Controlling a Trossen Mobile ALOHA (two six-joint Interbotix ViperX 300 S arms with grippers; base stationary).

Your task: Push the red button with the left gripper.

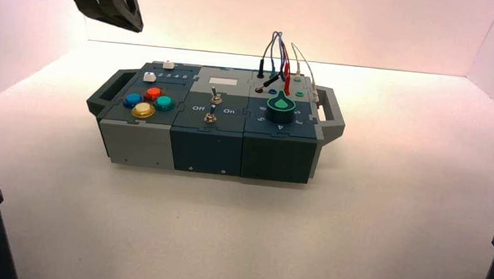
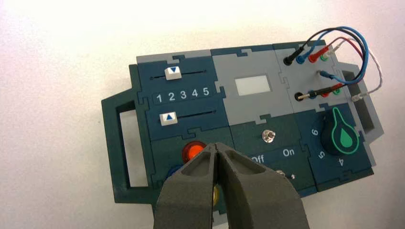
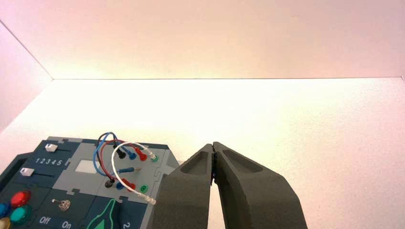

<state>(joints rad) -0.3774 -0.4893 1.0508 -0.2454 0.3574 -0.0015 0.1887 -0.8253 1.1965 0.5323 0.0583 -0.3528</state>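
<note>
Red button (image 1: 154,94) is on the box (image 1: 205,151), over by its left edge, the rearmost of four coloured ones, with blue (image 1: 133,100), yellow (image 1: 143,110) and green (image 1: 164,103) around it. We've got the left gripper (image 1: 140,30) up in the air over the box's back left corner side, nothing in it, fingertips together and angled down. Makes sense to us: closed tips give one narrow point to press with, and hanging high keeps it off the white sliders (image 1: 149,77) behind the buttons. It isn't touching the red one, so we'd guess this is the approach. Next it needs to line up over the dome and go straight down, because the neighbours are close and a sloppy press could catch one of those instead. Right gripper (image 3: 213,144) is idle, tips closed and empty, held up off the box's right end, out of the high view.

As for the setup, the box sits nearer the desk's back edge, left of the middle, long front side facing us. The desk (image 1: 385,217) is pale and smooth with a soft warm glow, and plain pinkish walls (image 1: 346,24) close in the back and sides
</note>
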